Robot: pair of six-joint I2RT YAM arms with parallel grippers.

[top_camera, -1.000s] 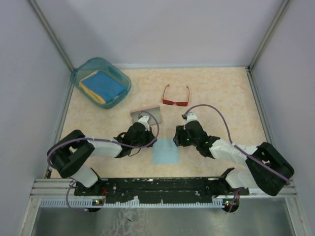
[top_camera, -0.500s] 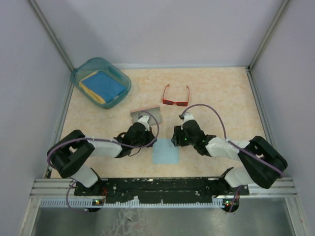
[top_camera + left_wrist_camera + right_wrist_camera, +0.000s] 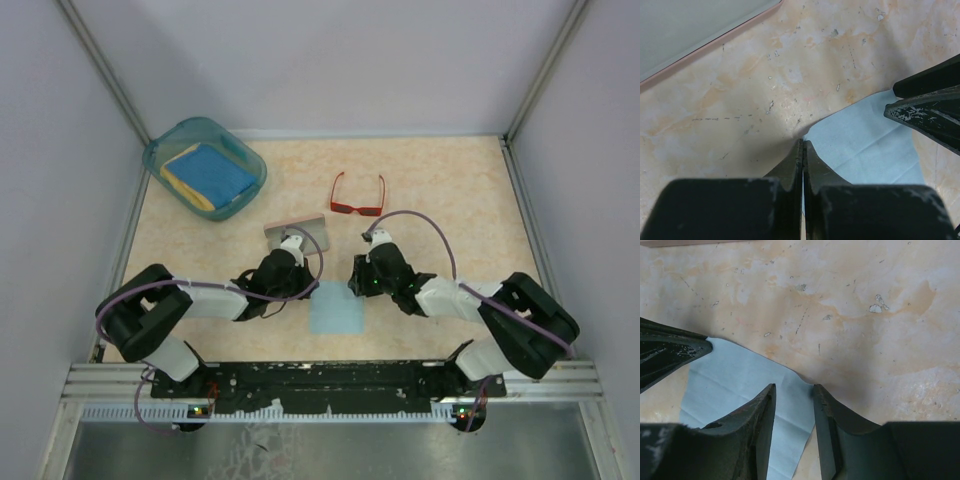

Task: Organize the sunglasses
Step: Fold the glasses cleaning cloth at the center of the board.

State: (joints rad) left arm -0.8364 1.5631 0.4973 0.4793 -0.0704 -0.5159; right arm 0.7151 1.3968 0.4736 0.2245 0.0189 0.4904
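Note:
The red-framed sunglasses (image 3: 357, 198) lie open on the table at the back centre, apart from both grippers. A pink case (image 3: 297, 232) lies in front and to the left of them. A light blue cloth (image 3: 335, 308) lies flat near the front centre. My left gripper (image 3: 306, 287) is shut on the cloth's far left corner (image 3: 812, 134), its tip (image 3: 802, 143) on the table. My right gripper (image 3: 356, 284) is open, its jaws (image 3: 794, 388) straddling the cloth's far right corner (image 3: 795, 377) low over the table.
A teal bin (image 3: 158, 150) holding folded blue and yellow cloths stands at the back left. The pink case's edge (image 3: 700, 50) shows just beyond my left gripper. Grey walls enclose the table on three sides.
My right gripper has moved slightly left and down onto the cloth's far right corner. The left arm, cloth, case and sunglasses have not moved.

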